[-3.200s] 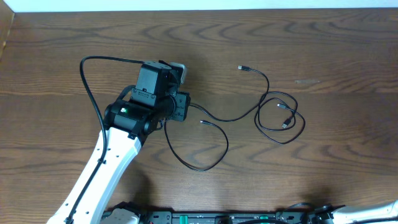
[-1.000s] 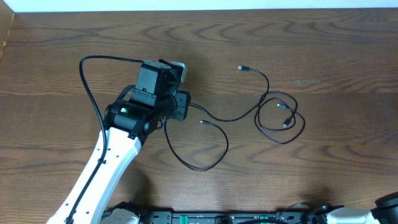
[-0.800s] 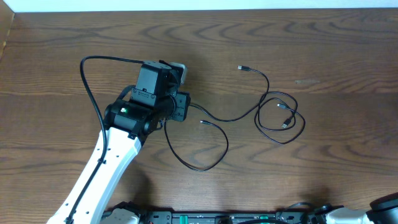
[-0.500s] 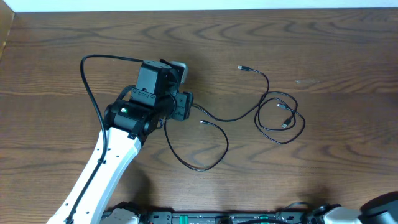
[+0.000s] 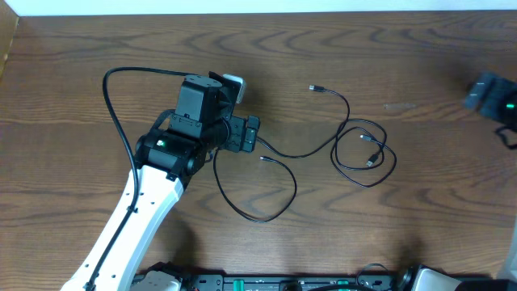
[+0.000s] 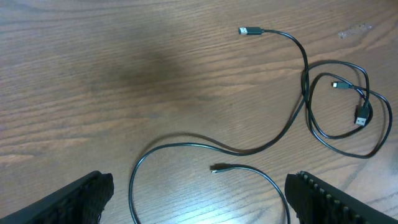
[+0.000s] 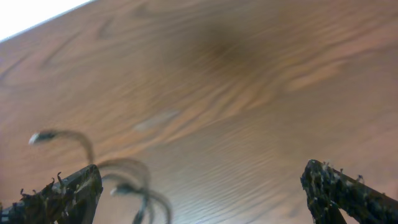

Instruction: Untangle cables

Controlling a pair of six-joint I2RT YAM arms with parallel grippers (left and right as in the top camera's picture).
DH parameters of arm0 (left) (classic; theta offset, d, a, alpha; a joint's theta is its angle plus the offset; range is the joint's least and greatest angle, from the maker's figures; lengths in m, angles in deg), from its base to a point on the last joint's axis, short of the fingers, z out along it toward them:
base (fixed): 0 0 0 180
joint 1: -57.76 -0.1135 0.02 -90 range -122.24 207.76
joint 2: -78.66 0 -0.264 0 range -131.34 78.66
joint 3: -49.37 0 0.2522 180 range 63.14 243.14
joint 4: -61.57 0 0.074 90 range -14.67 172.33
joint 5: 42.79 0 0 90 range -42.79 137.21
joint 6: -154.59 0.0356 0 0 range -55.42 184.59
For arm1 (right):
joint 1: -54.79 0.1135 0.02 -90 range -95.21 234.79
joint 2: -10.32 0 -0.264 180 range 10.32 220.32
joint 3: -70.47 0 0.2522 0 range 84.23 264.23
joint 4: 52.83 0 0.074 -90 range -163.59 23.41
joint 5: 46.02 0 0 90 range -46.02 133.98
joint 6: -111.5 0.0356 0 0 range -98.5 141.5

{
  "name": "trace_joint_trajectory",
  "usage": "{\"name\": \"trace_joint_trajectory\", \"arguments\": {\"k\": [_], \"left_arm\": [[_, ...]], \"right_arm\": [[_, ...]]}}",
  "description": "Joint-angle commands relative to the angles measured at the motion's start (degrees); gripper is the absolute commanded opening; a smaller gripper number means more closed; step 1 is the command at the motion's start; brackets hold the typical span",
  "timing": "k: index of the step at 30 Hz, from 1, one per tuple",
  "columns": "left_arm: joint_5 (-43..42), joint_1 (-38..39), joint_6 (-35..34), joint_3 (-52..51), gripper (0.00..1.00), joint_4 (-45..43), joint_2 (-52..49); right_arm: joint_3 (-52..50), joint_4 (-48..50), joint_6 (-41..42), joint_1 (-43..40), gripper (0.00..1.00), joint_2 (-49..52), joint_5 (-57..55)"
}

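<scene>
Black thin cables (image 6: pixel 305 81) lie loosely looped on wood.

A brown wooden worktop (image 5: pixel 404 234) fills nearly every view, its dark grain running in long wavy bands along its length, with looping oval figures toward the far side. A narrow white strip (image 5: pixel 242 6) lies along the far edge; what it belongs to cannot be told. At the far left corner a paler brown sliver (image 5: pixel 6 44) borders the wood, too little of it showing to name. A small pale scuff (image 5: pixel 398 105) marks the surface on the right half, well short of the far edge. It also shows in the left wrist view (image 6: pixel 356 28) and, blurred, in the right wrist view (image 7: pixel 155 120). A soft dark shadow (image 6: pixel 134 68) lies on the bare wood.
</scene>
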Motion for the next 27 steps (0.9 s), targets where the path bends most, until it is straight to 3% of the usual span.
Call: {"name": "trace_joint_trajectory", "arguments": {"k": [1, 10, 14, 17, 22, 27], "left_arm": [[0.2, -0.2, 1.2, 0.2, 0.94, -0.2, -0.1], [0.1, -0.2, 1.0, 0.2, 0.95, -0.4, -0.1], [0.1, -0.2, -2.2, 0.2, 0.95, -0.9, -0.1], [0.1, -0.2, -2.4, 0.2, 0.95, -0.9, -0.1], [3.6, 0.1, -2.3, 0.0, 0.95, -0.9, -0.1], [8.7, 1.6, -2.4, -4.0, 0.95, -3.8, 0.0]], "right_arm": [[0.2, -1.9, -0.7, 5.0, 0.99, -0.3, 1.0], [0.2, -6.6, -1.6, 14.6, 0.99, -0.3, 4.2], [0.2, -9.0, -10.6, 18.1, 0.99, -0.3, 8.3], [0.0, -9.8, -12.2, 19.8, 0.99, -0.3, 7.9], [-3.6, -3.6, -3.4, 21.6, 0.99, -0.7, -2.8], [-16.3, 8.0, -2.8, 22.6, 0.99, -4.3, -5.3]]}}
